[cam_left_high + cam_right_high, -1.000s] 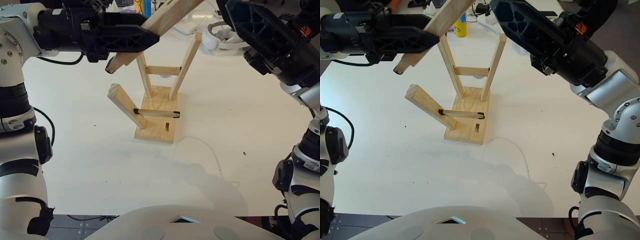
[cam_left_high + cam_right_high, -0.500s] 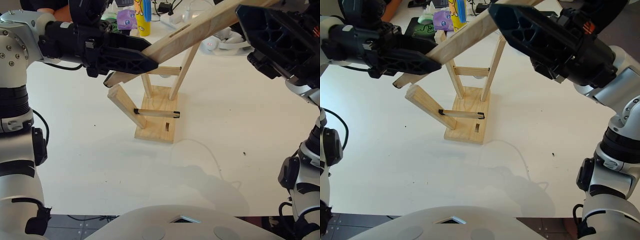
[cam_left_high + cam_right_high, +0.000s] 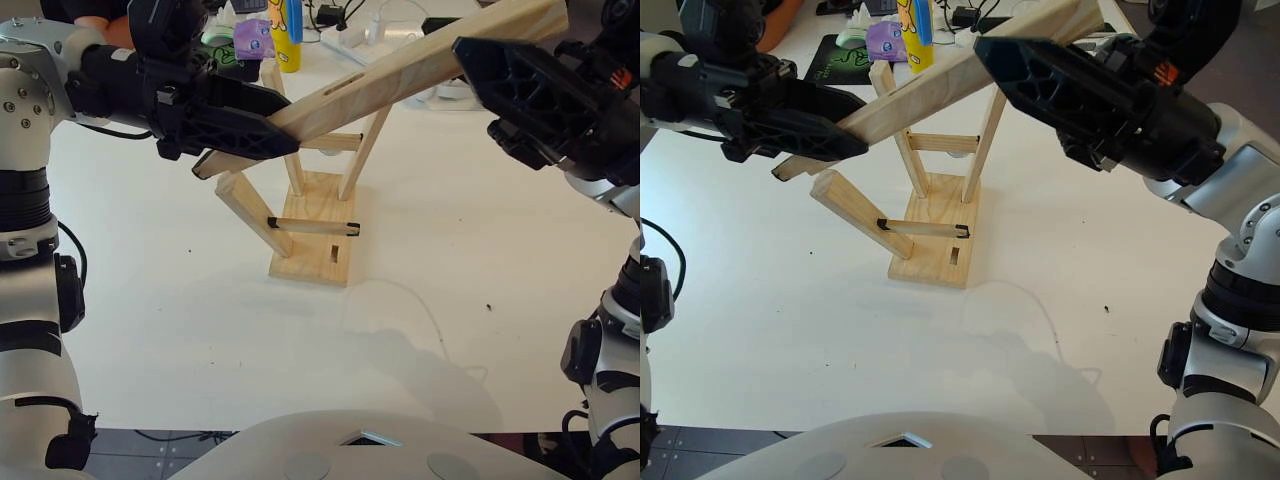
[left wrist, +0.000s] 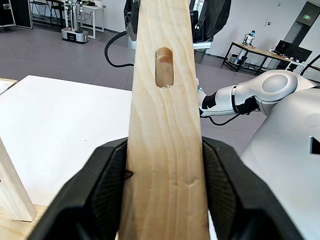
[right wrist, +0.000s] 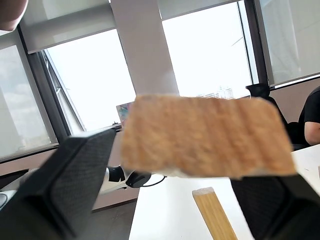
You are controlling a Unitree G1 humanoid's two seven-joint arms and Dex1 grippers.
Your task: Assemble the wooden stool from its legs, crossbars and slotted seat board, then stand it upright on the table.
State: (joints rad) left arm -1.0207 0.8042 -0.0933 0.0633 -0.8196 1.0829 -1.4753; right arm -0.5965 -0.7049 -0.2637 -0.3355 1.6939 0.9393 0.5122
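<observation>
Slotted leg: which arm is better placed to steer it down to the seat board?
Left, probably. The left gripper clamps the slotted leg near its lower end, closest to the seat board; the right gripper holds the raised far end.

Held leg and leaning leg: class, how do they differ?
The held leg is off the table; the leaning leg stands tilted on it. Left gripper and right gripper clamp the held leg; a crossbar joins the leaning leg to the seat board. Both are pale wood.

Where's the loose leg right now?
In the eye views, the loose leg is in the air, slanting between the left gripper and right gripper, both shut on it, above the seat board mid-table.
</observation>
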